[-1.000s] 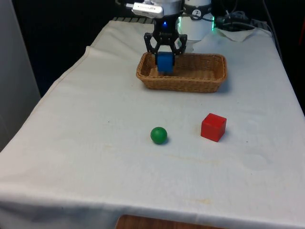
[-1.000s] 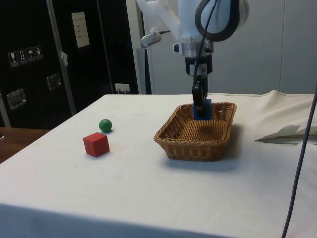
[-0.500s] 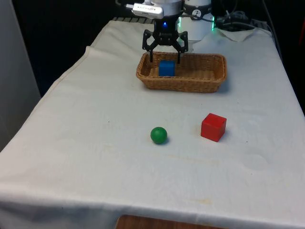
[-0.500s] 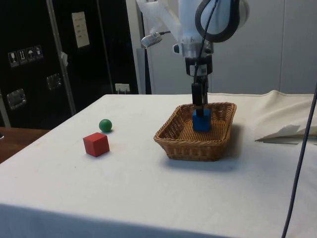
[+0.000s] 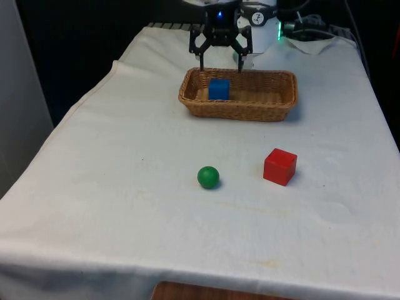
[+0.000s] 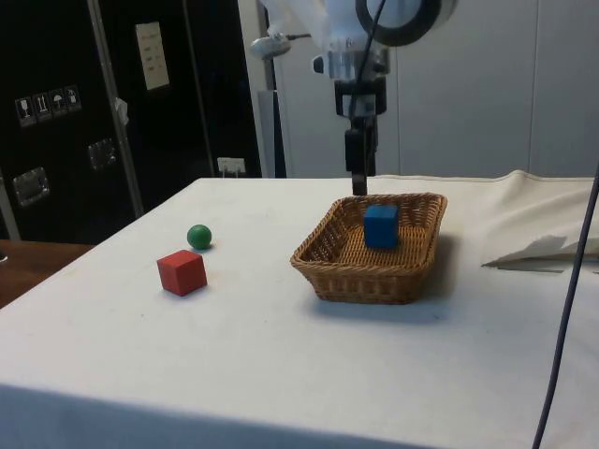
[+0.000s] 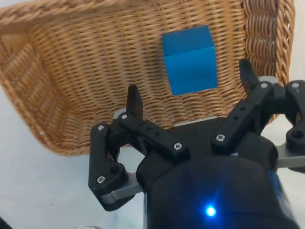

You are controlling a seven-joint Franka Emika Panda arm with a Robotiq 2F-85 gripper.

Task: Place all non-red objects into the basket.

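A blue cube (image 5: 219,89) (image 6: 380,225) (image 7: 189,59) rests inside the wicker basket (image 5: 275,107) (image 6: 356,276) (image 7: 66,71), at the end on the front view's left. My gripper (image 5: 220,64) (image 6: 359,187) (image 7: 189,88) hangs open just above the cube, with nothing between its fingers. A green ball (image 5: 208,177) (image 6: 198,237) lies on the cloth nearer the front edge. A red cube (image 5: 279,166) (image 6: 182,272) sits beside the ball, toward the front view's right.
Crumpled white cloth or paper (image 5: 312,39) (image 6: 538,251) lies behind the basket at the far end. Wide bare cloth (image 5: 125,187) stretches between the basket and the two loose objects.
The fingers opened and let go of the blue cube, which dropped onto the basket floor. The gripper then rose and shifted a little sideways above the basket.
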